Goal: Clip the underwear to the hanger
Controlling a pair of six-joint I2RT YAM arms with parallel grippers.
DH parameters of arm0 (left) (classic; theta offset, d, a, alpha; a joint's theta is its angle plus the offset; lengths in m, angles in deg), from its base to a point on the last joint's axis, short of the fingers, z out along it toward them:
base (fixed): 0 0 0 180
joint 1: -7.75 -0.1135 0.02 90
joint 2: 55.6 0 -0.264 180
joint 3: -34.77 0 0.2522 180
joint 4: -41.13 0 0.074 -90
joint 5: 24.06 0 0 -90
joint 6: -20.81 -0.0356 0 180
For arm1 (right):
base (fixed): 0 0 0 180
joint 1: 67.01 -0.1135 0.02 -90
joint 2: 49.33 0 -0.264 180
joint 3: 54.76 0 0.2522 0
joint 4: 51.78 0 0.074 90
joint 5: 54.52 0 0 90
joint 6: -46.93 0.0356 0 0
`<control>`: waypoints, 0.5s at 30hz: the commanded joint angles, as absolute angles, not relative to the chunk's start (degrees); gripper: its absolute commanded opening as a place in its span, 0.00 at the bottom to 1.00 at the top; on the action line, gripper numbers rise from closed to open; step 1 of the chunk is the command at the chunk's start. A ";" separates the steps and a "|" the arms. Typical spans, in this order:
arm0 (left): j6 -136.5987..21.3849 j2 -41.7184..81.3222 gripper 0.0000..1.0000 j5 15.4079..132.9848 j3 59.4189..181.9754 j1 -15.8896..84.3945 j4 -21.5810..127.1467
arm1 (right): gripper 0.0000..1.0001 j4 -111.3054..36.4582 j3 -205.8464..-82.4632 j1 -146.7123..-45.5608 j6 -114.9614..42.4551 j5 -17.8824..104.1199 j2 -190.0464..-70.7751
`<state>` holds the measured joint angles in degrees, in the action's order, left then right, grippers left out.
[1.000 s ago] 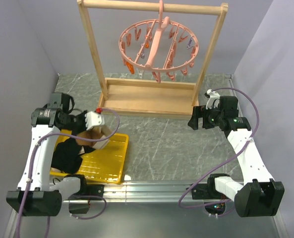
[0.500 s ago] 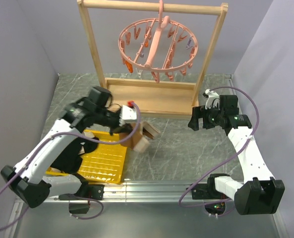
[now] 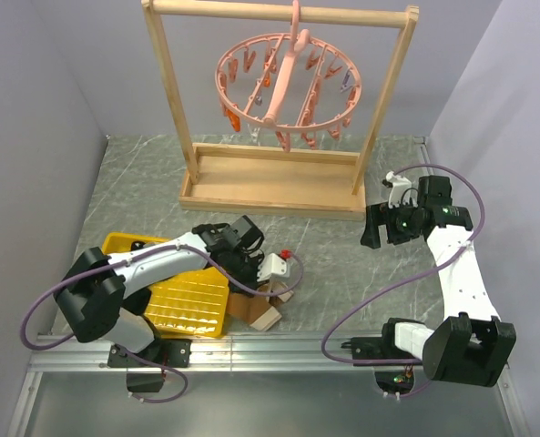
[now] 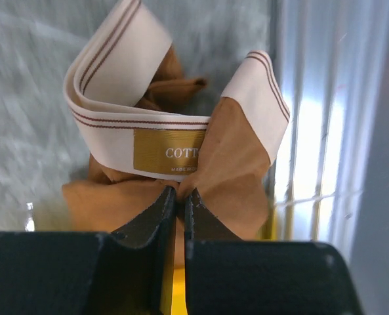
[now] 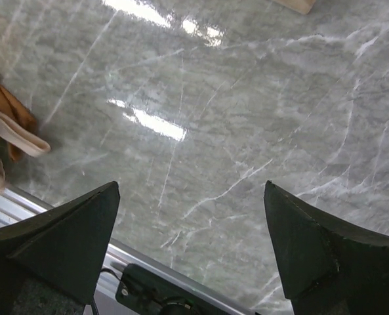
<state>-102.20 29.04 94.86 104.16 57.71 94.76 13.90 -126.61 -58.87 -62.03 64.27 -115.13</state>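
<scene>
The brown underwear (image 3: 262,312) with its pale beige waistband (image 4: 142,125) hangs bunched from my left gripper (image 3: 271,289), low over the table's front edge, just right of the yellow tray (image 3: 189,305). In the left wrist view my left gripper (image 4: 180,195) is shut on a fold of the brown fabric below the gold label. The salmon-pink hanger (image 3: 288,84) hangs by its hook from the wooden rack at the back, its clips dangling. My right gripper (image 3: 385,229) is open and empty over bare table at the right (image 5: 191,190). The underwear shows at that view's left edge (image 5: 7,115).
The wooden frame rack (image 3: 270,182) stands on its base at the back centre. The yellow tray lies at the front left, partly under my left arm. A metal rail (image 3: 279,350) runs along the table's front edge. Grey walls close in on both sides.
My left arm has lifted the underwear out of the yellow tray, swung it right, then lowered it to the front edge beside the tray. My right gripper has shifted slightly right.
</scene>
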 commanded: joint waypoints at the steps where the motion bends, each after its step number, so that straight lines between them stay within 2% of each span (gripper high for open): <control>1: -109.77 27.28 0.00 90.46 101.80 54.44 95.49 | 0.97 15.68 -126.80 -58.83 -65.74 64.83 -114.72; 9: -121.38 26.40 0.00 86.24 97.75 41.69 100.15 | 0.95 14.54 -125.56 -61.29 -65.65 66.42 -115.77; 15: -121.22 30.95 0.00 87.02 99.50 39.75 99.27 | 0.93 14.71 -125.91 -62.61 -65.57 67.03 -116.74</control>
